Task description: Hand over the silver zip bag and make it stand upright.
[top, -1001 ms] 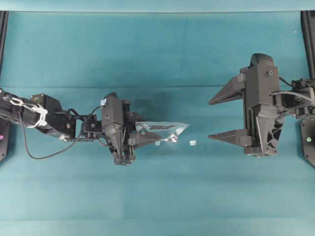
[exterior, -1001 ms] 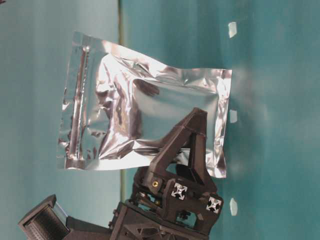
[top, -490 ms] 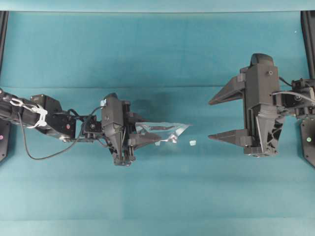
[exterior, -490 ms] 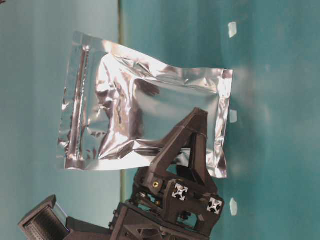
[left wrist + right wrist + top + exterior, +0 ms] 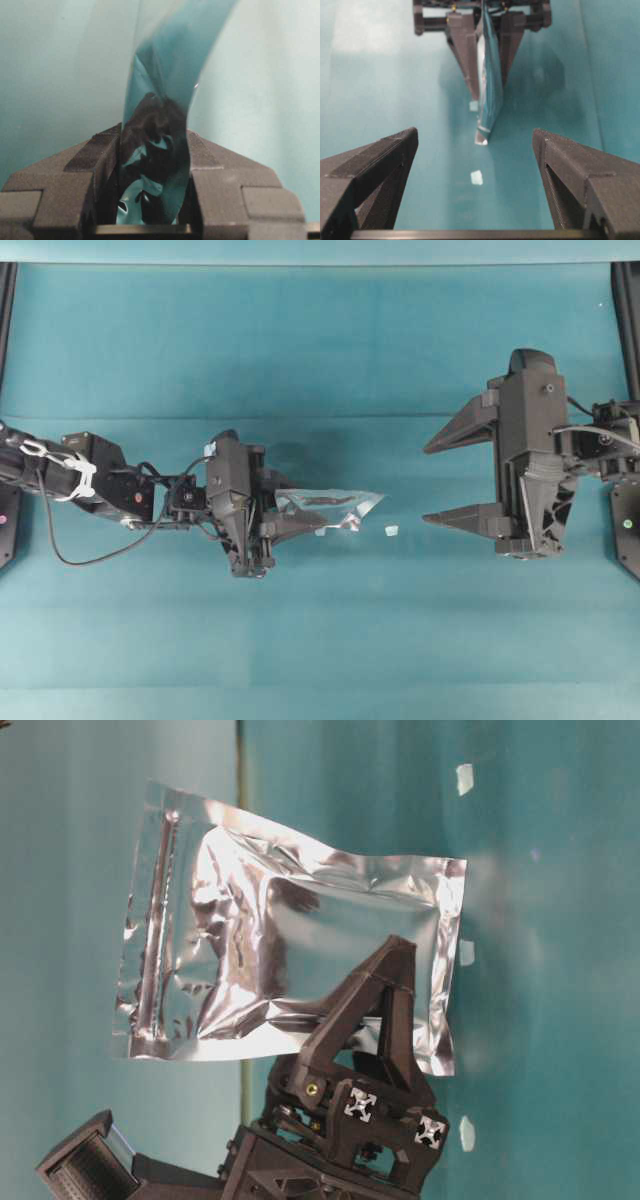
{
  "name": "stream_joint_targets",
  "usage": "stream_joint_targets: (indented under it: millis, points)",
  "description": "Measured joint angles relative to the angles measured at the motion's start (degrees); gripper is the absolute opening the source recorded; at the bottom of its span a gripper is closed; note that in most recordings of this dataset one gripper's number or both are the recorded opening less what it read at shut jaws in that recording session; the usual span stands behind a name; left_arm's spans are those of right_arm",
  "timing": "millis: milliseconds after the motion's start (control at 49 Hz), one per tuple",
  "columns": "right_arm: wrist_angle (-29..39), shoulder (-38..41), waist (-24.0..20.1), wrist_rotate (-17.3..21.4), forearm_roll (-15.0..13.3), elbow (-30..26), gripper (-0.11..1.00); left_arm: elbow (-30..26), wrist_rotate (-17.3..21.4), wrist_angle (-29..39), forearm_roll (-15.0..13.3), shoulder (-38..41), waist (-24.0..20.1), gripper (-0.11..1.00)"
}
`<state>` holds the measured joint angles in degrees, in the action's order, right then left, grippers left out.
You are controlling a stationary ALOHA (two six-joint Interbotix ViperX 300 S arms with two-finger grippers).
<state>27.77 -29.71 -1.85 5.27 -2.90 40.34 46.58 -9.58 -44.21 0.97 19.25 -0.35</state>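
Observation:
The silver zip bag (image 5: 335,508) is a crinkly foil pouch held on edge above the teal table. My left gripper (image 5: 300,510) is shut on its near end. The table-level view shows the bag (image 5: 280,960) broadside, zip strip at its left, with my left gripper (image 5: 385,995) clamped on its lower edge. In the left wrist view the bag (image 5: 160,100) rises from between the closed jaws. My right gripper (image 5: 440,483) is open and empty, well to the right of the bag, facing it. The right wrist view shows the bag (image 5: 489,85) edge-on ahead, between my spread fingers (image 5: 380,160).
A tiny white scrap (image 5: 391,531) lies on the table between the bag and my right gripper; it also shows in the right wrist view (image 5: 477,177). Black frame posts (image 5: 627,320) stand at the table's side edges.

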Motion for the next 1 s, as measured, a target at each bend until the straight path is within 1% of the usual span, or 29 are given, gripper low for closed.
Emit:
stream_joint_targets:
  millis: [1001]
  points:
    - [-0.88,-0.09,0.0,0.0,0.0,0.53,0.97,0.0,0.09,0.09,0.0,-0.09,0.09,0.21]
